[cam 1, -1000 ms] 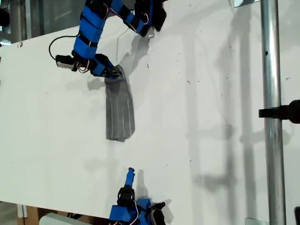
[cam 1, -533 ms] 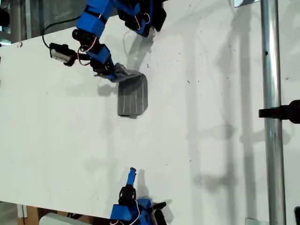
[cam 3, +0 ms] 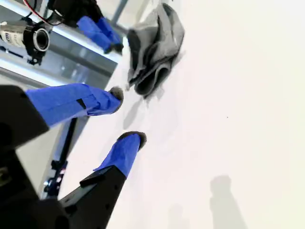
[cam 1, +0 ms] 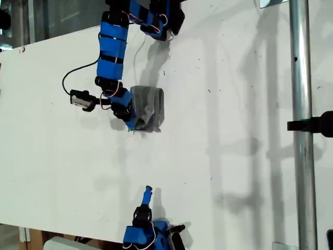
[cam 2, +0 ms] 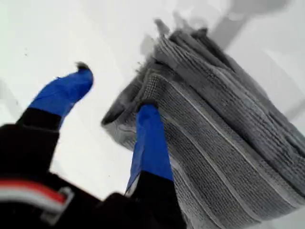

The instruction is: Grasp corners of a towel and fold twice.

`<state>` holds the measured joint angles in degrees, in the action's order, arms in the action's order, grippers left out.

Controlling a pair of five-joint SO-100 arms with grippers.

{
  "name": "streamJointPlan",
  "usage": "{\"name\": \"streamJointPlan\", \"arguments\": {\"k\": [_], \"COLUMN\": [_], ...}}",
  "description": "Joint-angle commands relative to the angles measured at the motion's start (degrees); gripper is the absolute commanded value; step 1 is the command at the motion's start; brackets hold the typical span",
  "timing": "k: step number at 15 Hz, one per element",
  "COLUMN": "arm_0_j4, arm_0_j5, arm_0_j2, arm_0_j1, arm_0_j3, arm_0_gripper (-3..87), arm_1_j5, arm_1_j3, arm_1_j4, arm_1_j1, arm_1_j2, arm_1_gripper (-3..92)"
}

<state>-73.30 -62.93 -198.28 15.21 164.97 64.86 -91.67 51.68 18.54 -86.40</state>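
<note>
lying folded on the white table, the towel is recorded as a compact grey bundle of several stacked layers, placed at about eleven o'clock from the centre of the exterior view.

- towel: layered edges are seen in both wrist views, with loops of the folds turned toward the second wrist camera; the pale stripes run along the top layer. both folds are judged to be made, though the stack sits a little uneven at one corner.
- my first gripper: set at the towel's edge toward seven o'clock of the bundle in the exterior view. the jaws are spread apart; one finger lies against the top of the cloth, the other stands off over bare table. nothing is judged to be clamped between them.
- my second gripper: parked near six o'clock in the exterior view, well apart from the towel, jaws apart and empty.
- remaining work, as judged: withdrawal of the first gripper from the cloth, and perhaps a squaring of the loose corner; no further fold appears to be needed.
</note>
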Motion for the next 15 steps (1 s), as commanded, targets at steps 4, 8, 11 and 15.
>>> {"name": "streamJointPlan", "arguments": {"k": [4, 8, 11, 15], "arm_0_j4": [1.6, 4.0, 7.2, 0.8], "arm_0_j5": [0.4, -4.2, -5.4, -20.9], "arm_0_j2": [-0.4, -0.5, -0.5, -0.5], "arm_0_j1": [1.1, 1.0, -1.7, -3.7], "arm_0_j3": [2.4, 7.8, 12.1, 13.5], "arm_0_gripper": [12.0, 7.0, 2.1, -0.8], "arm_1_j5": [-2.0, 7.3, 10.8, 19.6], "arm_1_j3": [-6.0, -50.0, -62.8, -73.7], "arm_1_j4": [7.7, 8.8, 19.1, 30.9], "arm_1_j1": [6.6, 4.3, 3.7, 3.9], "arm_1_j2": [-22.6, -53.6, -75.7, -101.0], "arm_1_gripper": [5.3, -0.3, -0.3, -0.3]}}
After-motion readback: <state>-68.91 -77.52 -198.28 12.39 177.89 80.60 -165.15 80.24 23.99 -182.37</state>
